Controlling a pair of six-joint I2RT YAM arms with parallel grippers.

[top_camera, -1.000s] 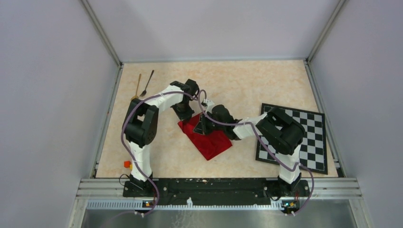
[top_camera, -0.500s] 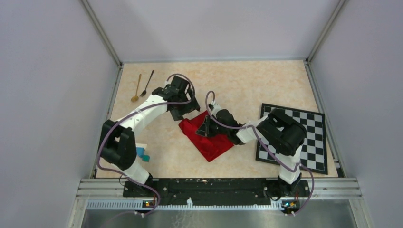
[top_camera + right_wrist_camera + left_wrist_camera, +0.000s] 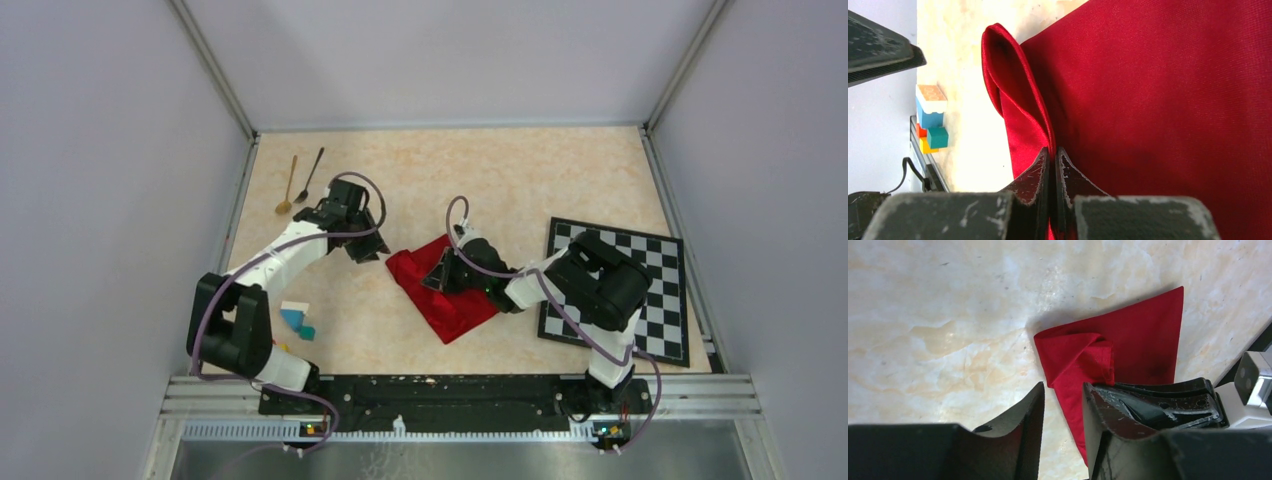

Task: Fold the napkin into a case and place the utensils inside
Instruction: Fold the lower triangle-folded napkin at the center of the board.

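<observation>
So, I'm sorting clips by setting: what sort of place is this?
Probably a lab test cell: plain grey walls box in the tabletop, the left arm and right arm are bolted to a metal rail, and coloured blocks lie nearby.

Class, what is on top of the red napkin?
The right gripper sits on the napkin, pinching its folded edge. The cloth beneath the gripper is hidden.

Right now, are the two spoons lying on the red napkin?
No, the gold spoon and the black spoon lie on the bare table near its far left corner, well apart from the napkin.
</observation>
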